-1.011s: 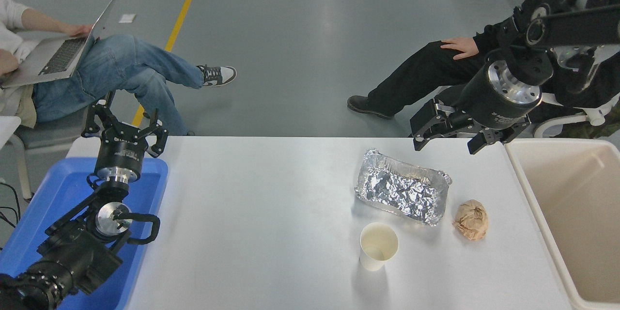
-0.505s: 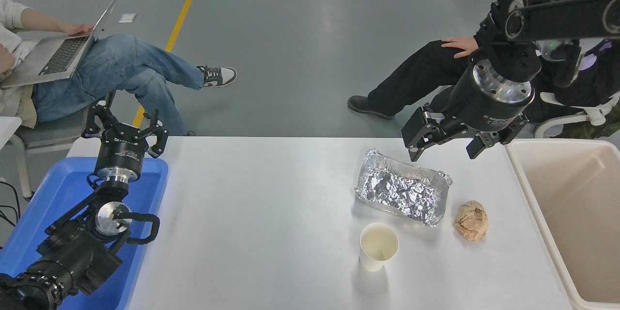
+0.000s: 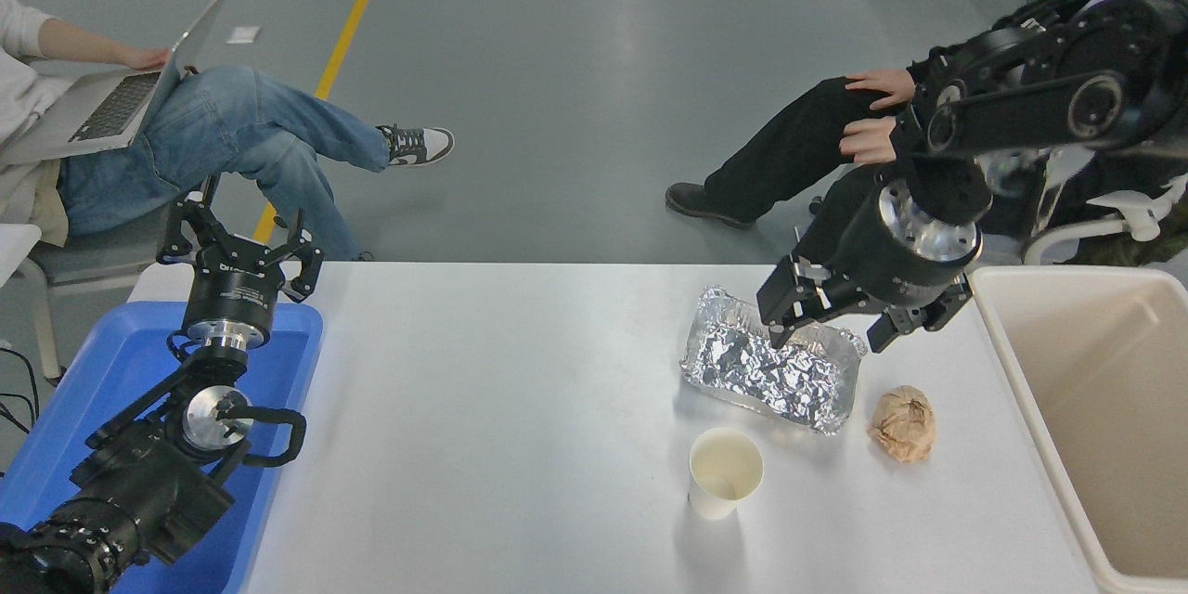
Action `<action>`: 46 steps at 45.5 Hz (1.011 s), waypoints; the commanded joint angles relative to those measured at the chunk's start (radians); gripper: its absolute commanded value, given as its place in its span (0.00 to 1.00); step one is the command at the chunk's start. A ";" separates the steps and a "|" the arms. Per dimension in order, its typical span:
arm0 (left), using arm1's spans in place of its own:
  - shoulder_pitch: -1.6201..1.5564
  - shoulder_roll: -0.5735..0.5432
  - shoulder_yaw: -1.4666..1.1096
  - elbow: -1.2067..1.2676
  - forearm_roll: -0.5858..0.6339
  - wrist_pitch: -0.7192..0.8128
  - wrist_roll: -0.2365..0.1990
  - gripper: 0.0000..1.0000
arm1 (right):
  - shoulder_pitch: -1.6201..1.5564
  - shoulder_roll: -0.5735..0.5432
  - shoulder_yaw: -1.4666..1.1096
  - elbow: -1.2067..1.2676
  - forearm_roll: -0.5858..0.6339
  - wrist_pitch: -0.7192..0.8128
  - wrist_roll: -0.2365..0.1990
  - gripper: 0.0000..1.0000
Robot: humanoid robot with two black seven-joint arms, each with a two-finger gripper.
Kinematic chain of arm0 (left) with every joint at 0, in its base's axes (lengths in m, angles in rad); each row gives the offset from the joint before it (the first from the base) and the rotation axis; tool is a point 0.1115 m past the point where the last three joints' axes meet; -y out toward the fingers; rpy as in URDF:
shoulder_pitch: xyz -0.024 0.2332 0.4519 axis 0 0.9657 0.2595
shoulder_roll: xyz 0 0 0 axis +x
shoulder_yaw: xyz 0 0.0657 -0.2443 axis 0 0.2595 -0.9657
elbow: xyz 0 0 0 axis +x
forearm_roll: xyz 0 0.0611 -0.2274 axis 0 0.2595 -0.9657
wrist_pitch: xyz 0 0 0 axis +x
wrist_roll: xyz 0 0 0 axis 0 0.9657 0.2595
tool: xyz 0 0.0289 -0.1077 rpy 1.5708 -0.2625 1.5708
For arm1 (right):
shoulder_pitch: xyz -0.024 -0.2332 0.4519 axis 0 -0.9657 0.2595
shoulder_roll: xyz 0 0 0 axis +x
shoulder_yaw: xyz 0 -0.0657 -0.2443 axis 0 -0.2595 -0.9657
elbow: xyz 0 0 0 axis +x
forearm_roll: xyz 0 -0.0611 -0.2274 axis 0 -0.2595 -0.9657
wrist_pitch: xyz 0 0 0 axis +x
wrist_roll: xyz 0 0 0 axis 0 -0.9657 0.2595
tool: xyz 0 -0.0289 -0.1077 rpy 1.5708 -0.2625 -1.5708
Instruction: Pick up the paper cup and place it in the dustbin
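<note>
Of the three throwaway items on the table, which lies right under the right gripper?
The foil tray: the right gripper overlaps its far rim. The paper cup and brown paper ball sit nearer the camera.

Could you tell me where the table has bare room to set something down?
The widest bare stretch of the white table runs between the blue tray and the foil tray. It is crowded near the dustbin: foil tray, paper cup, brown paper ball and the open right gripper cluster there.

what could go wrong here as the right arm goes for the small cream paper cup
The open right gripper hangs over the crumpled silver foil tray, which lies between it and the small cream paper cup; it could snag or shove the tray. The upright, light cup could tip when pinched. The crumpled brown paper ball sits nearby.
</note>
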 commanded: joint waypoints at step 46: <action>0.000 0.000 0.000 0.001 0.000 0.000 0.002 0.99 | -0.433 0.136 0.108 -0.111 -0.085 -0.350 -0.002 0.39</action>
